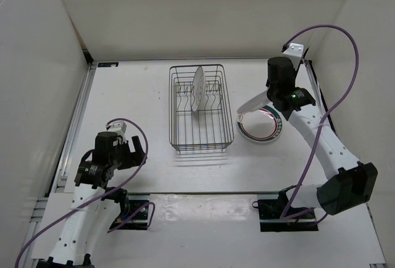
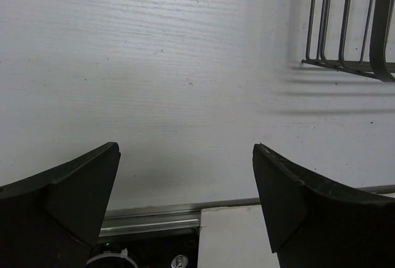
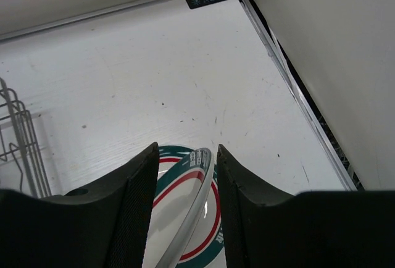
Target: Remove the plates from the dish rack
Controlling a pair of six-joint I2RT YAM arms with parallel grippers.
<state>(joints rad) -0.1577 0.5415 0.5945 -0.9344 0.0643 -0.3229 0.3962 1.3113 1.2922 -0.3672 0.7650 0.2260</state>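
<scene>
The dark wire dish rack [image 1: 185, 133] stands mid-table with one white plate [image 1: 199, 89] upright among its tines. My right gripper [image 1: 261, 99] is right of the rack, shut on a white plate [image 1: 251, 104] with teal and red rim rings. It holds this plate tilted above another ringed plate [image 1: 264, 128] lying flat on the table. In the right wrist view the held plate [image 3: 173, 216] sits edge-up between my fingers [image 3: 187, 149], with the flat plate [image 3: 212, 238] beneath. My left gripper [image 1: 133, 148] is open and empty, left of the rack's near corner [image 2: 345, 64].
White walls close in the table at the back and on both sides. A metal rail [image 3: 290, 83] runs along the right edge, close to the flat plate. Purple cables loop from both arms. The table's near edge strip [image 2: 185, 209] lies under the left gripper [image 2: 185, 147].
</scene>
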